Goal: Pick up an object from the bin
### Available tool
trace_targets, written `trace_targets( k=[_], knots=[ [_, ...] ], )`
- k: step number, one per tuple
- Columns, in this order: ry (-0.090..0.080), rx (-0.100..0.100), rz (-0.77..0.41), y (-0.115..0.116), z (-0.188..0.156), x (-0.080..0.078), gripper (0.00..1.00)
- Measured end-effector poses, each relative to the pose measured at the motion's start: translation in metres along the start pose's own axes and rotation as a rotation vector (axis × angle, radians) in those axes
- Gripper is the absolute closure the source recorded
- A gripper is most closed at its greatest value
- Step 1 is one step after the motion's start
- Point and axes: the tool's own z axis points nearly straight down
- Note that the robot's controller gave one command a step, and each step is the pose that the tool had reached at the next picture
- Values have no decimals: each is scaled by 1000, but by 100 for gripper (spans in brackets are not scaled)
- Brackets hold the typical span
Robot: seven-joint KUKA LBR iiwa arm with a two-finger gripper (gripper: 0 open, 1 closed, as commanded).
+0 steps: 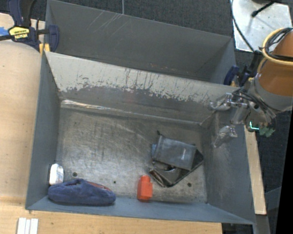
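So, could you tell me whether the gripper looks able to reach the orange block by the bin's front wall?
Probably yes: the orange block lies uncovered, open from above. The dark grey pouch close beside it and the front wall may crowd the gripper.

The arm's orange cover (287, 49) is cut off at the right edge. In the near right part of the bin (113, 87), a dark grey folded thing (176, 153) hides most of a darker scrap (164, 177) beneath it, kind unclear. At the near left, a small white thing (56, 173) is too small to identify.
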Motion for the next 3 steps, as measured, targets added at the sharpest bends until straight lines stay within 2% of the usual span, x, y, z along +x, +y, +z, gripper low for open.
trace_targets(
  k=[1,2,3],
  knots=[
    [-19,6,-83,18,90,9,0],
    [-7,-1,-27,75,59,35,0],
    [-11,-1,25,98,114,6,0]
  ],
)
